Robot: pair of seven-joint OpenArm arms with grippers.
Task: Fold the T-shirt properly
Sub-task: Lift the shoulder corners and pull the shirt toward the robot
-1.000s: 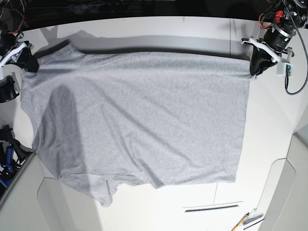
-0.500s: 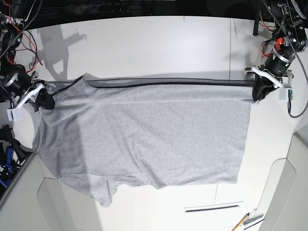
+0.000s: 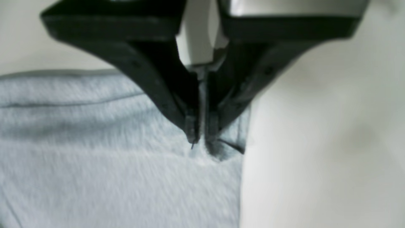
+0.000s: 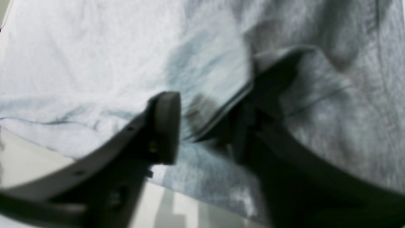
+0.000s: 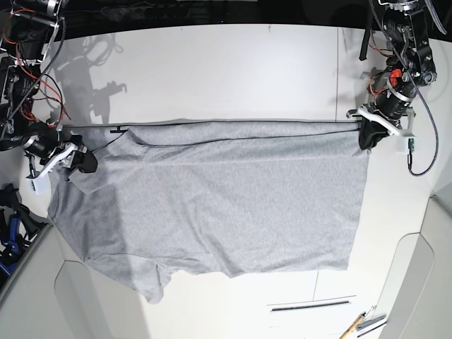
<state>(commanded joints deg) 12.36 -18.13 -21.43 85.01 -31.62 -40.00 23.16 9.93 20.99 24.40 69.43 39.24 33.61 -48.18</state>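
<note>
The light grey T-shirt (image 5: 212,198) lies plain side up on the white table (image 5: 233,63), its far part folded over towards the near side, with a straight edge running across. My left gripper (image 5: 365,134) is at the shirt's far right corner; in the left wrist view it (image 3: 201,139) is shut on the cloth (image 3: 95,158). My right gripper (image 5: 83,162) is at the far left corner. In the right wrist view its (image 4: 208,129) jaws stand apart, with a hem of the shirt (image 4: 95,63) lying between them.
Pens and small tools (image 5: 364,325) lie at the near right edge. A dark slot (image 5: 311,305) runs along the table's near part. Blue gear (image 5: 8,229) sits off the left edge. Arm cables hang at both far corners.
Both grippers have carried the shirt's far edge towards the near side, laying it over the body. The right gripper's jaws now stand apart.
</note>
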